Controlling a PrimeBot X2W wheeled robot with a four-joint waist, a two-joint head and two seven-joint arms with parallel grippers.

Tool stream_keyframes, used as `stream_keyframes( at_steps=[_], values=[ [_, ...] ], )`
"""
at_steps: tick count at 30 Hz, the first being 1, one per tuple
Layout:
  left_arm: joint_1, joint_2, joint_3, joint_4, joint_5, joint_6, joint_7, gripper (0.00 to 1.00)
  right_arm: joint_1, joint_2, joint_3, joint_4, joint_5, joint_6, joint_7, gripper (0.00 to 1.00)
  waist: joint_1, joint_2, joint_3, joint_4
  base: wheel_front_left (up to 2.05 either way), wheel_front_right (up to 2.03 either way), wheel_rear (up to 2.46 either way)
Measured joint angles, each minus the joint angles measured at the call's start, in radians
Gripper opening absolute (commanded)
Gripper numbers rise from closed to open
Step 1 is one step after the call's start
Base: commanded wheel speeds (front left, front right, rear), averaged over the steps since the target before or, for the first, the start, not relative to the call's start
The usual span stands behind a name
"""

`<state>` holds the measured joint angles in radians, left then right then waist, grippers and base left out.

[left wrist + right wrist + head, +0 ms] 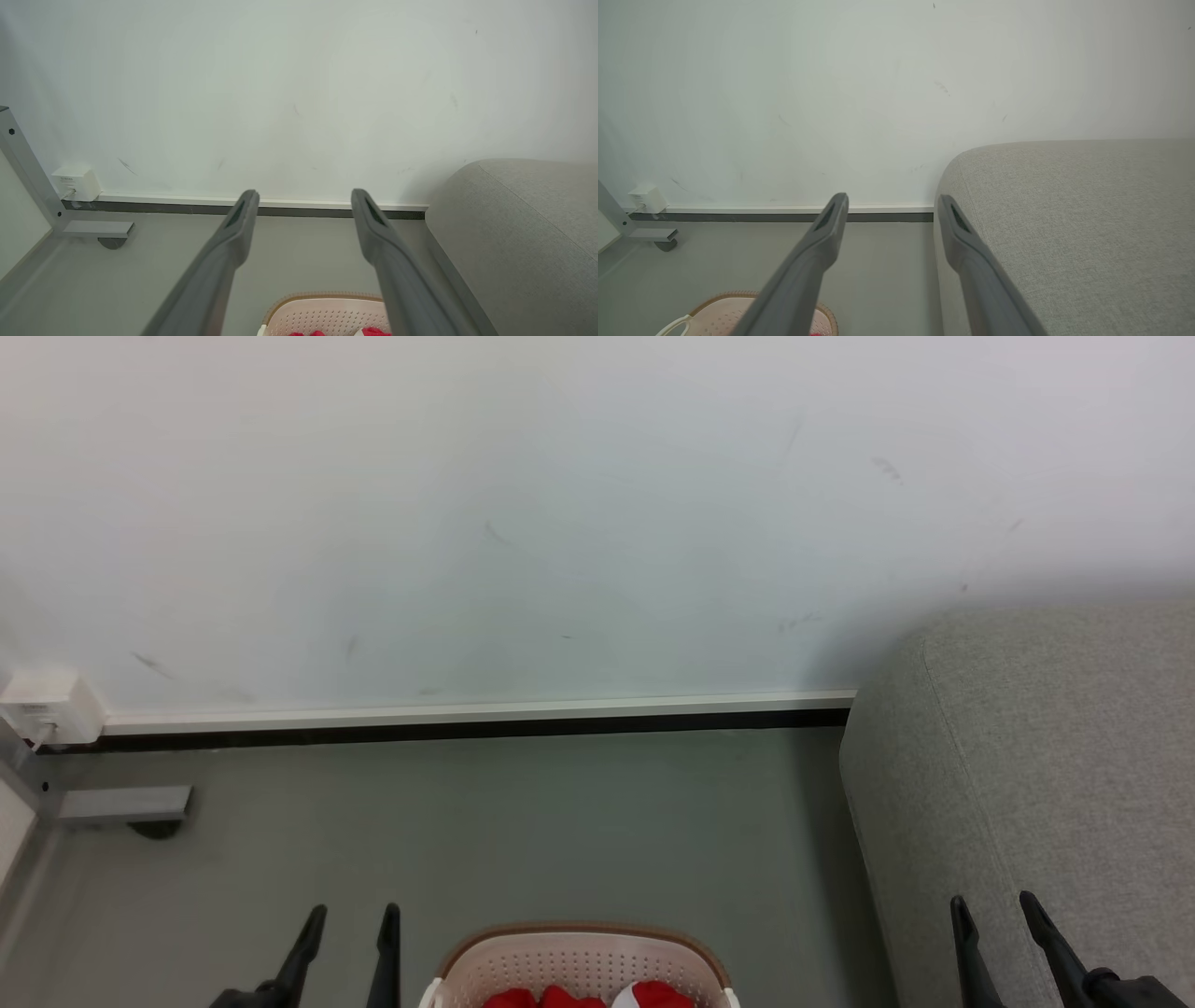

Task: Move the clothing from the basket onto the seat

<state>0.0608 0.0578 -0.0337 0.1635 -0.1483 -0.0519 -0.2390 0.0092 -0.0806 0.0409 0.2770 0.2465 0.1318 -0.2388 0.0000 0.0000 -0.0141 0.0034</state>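
Observation:
The cream basket [579,959] with a brown rim stands on the floor at the bottom centre of the head view, and red clothing [560,999] with a white patch peeks above its lower edge. The grey seat [1046,775] fills the right side. My left gripper [355,910] hangs open to the left of the basket, holding nothing. My right gripper [991,901] hangs open in front of the seat's near corner, also holding nothing. The left wrist view shows the basket [327,312], a sliver of clothing [373,332] and the seat [528,233]. In the right wrist view lie the basket [719,312] and seat [1073,224].
A white wall [560,523] with a skirting strip [467,714] closes off the back. A white socket box [51,705] and a grey metal frame foot [121,803] stand at the far left. Grey floor [560,821] lies between the basket and the wall.

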Motion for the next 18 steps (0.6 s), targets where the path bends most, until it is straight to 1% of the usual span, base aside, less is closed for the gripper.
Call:
stream_keyframes(
  at_steps=[12, 18],
  values=[
    [0.006, -0.006, 0.005, 0.008, 0.086, -0.002, -0.021, 1.0, 0.006, -0.001, 0.001, -0.003, -0.072, 0.0, -0.02, 1.0, 0.0, 0.0, 0.002, -0.001, 0.0, 0.0, 0.0],
    [0.008, -0.007, 0.008, 0.012, 0.095, -0.005, -0.024, 1.0, 0.006, -0.001, 0.003, -0.006, -0.079, 0.0, -0.026, 1.0, 0.0, 0.0, 0.005, -0.006, 0.0, 0.0, 0.0]
  ],
)
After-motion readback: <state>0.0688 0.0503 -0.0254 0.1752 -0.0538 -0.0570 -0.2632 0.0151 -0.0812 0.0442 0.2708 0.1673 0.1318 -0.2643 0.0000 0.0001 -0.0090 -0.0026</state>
